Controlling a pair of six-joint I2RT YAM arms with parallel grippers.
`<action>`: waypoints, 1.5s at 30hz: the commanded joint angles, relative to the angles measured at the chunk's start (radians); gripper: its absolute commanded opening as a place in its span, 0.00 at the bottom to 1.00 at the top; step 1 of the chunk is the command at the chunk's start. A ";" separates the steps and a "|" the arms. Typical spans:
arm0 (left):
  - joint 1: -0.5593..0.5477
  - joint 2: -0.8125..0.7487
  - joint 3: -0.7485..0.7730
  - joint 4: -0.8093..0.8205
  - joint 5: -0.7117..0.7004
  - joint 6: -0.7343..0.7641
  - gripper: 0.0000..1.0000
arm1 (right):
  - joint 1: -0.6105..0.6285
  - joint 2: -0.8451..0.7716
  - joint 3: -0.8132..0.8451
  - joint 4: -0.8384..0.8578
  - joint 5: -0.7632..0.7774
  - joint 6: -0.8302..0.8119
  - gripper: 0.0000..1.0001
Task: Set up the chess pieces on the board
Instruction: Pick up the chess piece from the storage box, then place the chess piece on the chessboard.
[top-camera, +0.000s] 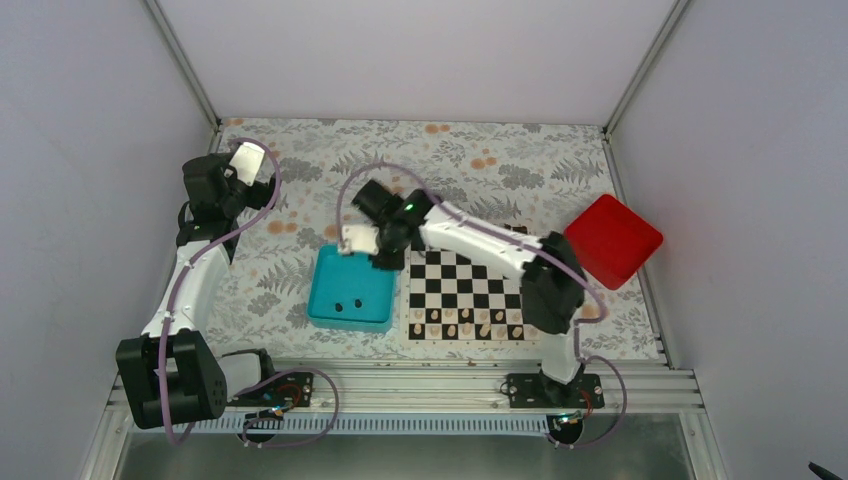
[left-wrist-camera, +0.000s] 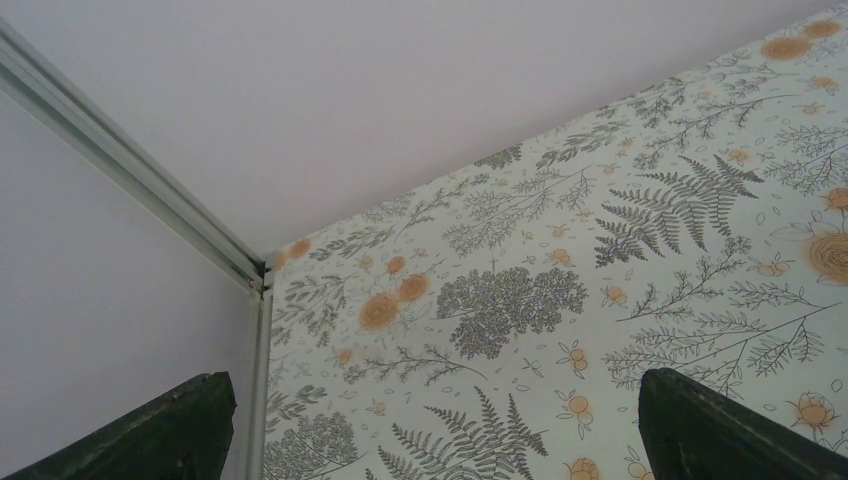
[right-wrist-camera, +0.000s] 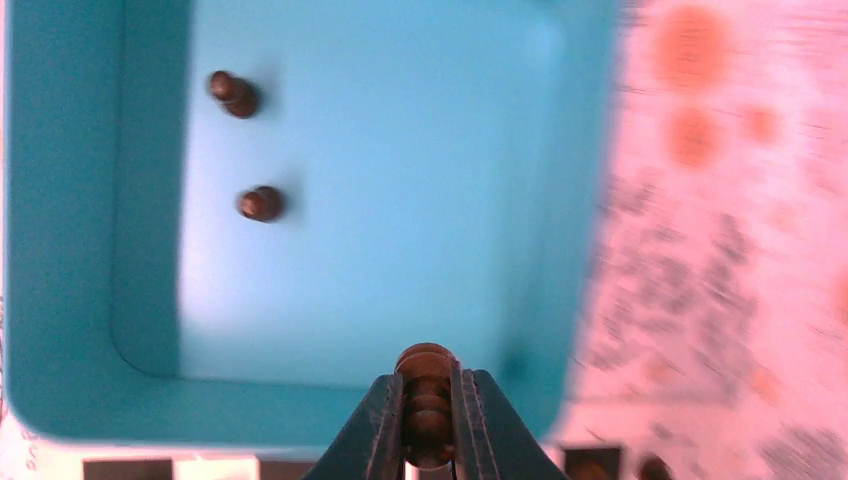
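Note:
My right gripper (top-camera: 386, 256) (right-wrist-camera: 428, 425) is shut on a small dark chess piece (right-wrist-camera: 426, 364), held above the back-right corner of the teal tray (right-wrist-camera: 60, 250), between the tray and the board. Two more dark pieces (right-wrist-camera: 233, 93) (right-wrist-camera: 261, 203) lie in the tray; they show as dark dots in the top view (top-camera: 348, 304). The chequered board (top-camera: 465, 290) lies right of the tray, its far rows partly hidden by my right arm. My left gripper (left-wrist-camera: 435, 425) is open and empty over the back-left corner of the table (top-camera: 240, 165).
Pale chess pieces (top-camera: 465, 322) stand on the board's near rows. A red box (top-camera: 612, 240) sits at the board's far right. The teal tray (top-camera: 325, 295) is close to the board's left edge. Enclosure walls and a metal corner post (left-wrist-camera: 255, 285) stand close to my left gripper.

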 joint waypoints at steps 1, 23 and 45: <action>0.003 -0.014 0.003 0.014 0.018 0.001 1.00 | -0.145 -0.142 0.022 -0.037 0.035 0.027 0.06; 0.003 -0.007 0.017 -0.004 0.027 -0.004 1.00 | -0.677 -0.307 -0.499 0.127 -0.015 -0.053 0.06; 0.003 0.000 0.015 -0.001 0.017 -0.001 1.00 | -0.734 -0.152 -0.464 0.192 0.001 -0.059 0.07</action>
